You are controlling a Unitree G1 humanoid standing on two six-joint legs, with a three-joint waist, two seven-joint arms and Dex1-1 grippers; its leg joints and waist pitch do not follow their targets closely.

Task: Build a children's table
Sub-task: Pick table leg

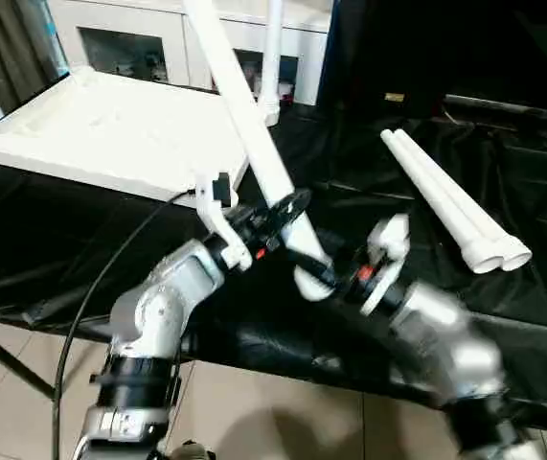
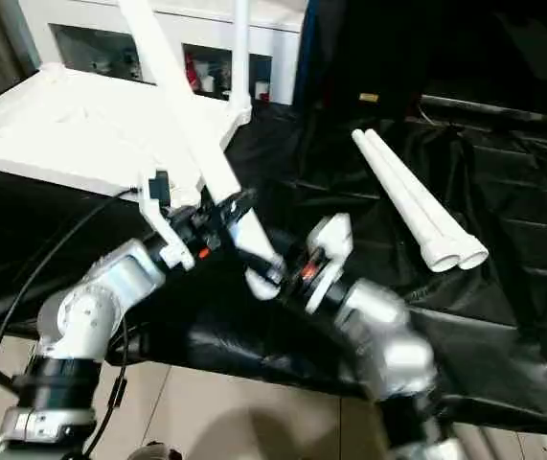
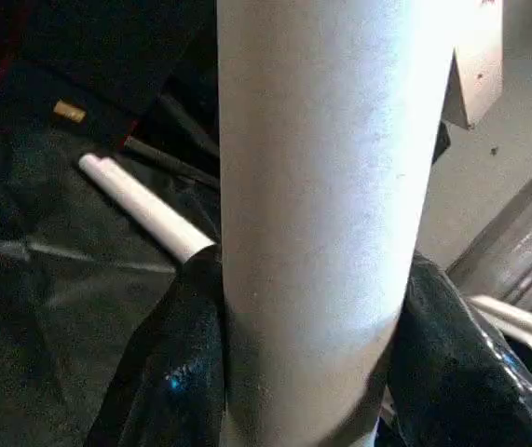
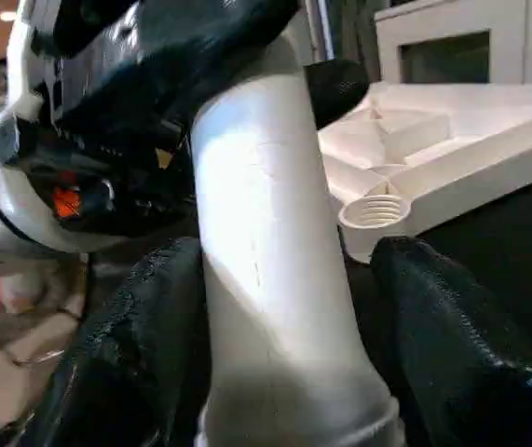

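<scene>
The children's table top [image 1: 110, 125] lies upside down at the back left of the black-covered work table, ribbed side up. One white leg [image 1: 272, 57] stands upright in its far corner socket. A second leg [image 1: 244, 105] slants from the upper left down to the table's middle. My left gripper [image 1: 278, 213] is shut on this leg, its fingers [image 3: 177, 372] pressed against both sides. My right gripper [image 1: 319, 273] sits around the leg's lower end, and one finger [image 4: 452, 345] stands apart from the tube. An empty corner socket [image 4: 377, 209] lies just behind. Two more legs [image 1: 445, 206] lie side by side at the right.
The black cover [image 1: 503, 316] is wrinkled and hangs over the near edge. A white cabinet [image 1: 139, 43] stands behind the table. A black cable [image 1: 110, 268] loops from my left arm. A dark metal table leg [image 1: 5, 359] slants over the tiled floor at the lower left.
</scene>
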